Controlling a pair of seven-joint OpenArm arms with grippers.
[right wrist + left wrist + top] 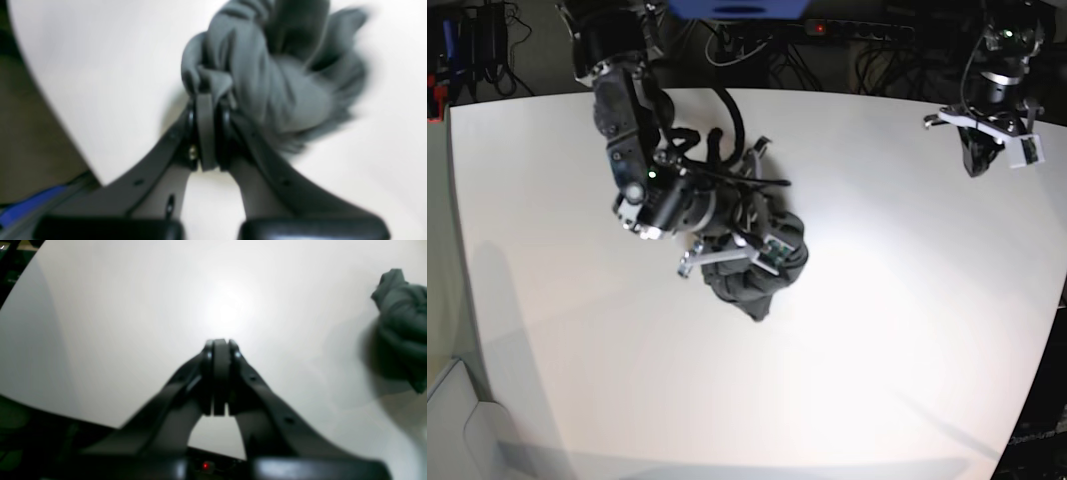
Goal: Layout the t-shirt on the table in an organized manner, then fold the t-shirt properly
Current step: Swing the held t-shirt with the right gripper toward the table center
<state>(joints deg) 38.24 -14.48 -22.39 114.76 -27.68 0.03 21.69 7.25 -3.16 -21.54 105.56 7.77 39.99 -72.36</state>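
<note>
Right hand (206,100) pinches bunched t-shirt (273,76).

The base view gives you a high, downward look over the whole tabletop (877,330) and both arms. Each wrist view looks forward along its own jaws from close range: the left over bare tabletop with the t-shirt (403,323) at its right edge, the right directly onto that bunched t-shirt. All three views share the t-shirt.
</note>
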